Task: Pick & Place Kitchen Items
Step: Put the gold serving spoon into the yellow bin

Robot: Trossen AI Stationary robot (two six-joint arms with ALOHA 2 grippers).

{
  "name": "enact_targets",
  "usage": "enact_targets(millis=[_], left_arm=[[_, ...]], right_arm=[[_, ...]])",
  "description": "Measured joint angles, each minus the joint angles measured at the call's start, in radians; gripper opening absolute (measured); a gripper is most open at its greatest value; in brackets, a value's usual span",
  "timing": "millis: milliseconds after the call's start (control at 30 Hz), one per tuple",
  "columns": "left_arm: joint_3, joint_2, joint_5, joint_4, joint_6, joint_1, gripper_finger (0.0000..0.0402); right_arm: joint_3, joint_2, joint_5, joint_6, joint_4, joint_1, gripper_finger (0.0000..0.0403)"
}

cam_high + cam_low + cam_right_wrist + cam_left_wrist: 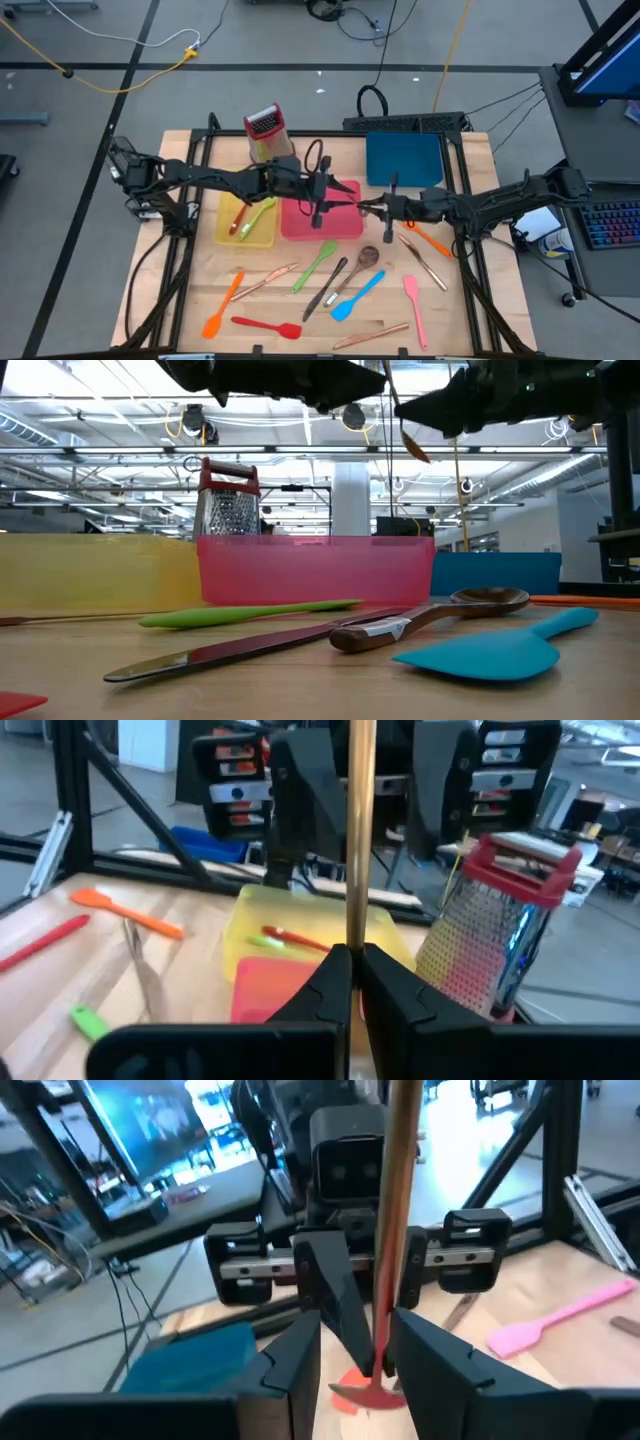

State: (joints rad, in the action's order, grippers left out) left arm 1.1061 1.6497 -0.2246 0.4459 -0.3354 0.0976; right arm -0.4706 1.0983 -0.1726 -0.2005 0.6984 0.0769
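Above the pink tray, the right tool is seen clamped shut on a slim copper-coloured utensil, which is held upright between its fingers. The left tool faces it from just beside, jaws parted on either side of the same stem; whether its pads touch the stem cannot be told. A green and a red utensil lie in the yellow tray. The remaining kitchen items, among them a green spatula and a blue spatula, are spread over the worktop.
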Motion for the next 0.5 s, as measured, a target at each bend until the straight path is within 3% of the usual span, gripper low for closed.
enact_targets(millis=[500], left_arm=[[0.0,0.0,-0.03,0.066,-0.008,-0.02,0.0129]], right_arm=[[0.0,0.0,-0.005,0.0,-0.006,-0.025,0.0005]])
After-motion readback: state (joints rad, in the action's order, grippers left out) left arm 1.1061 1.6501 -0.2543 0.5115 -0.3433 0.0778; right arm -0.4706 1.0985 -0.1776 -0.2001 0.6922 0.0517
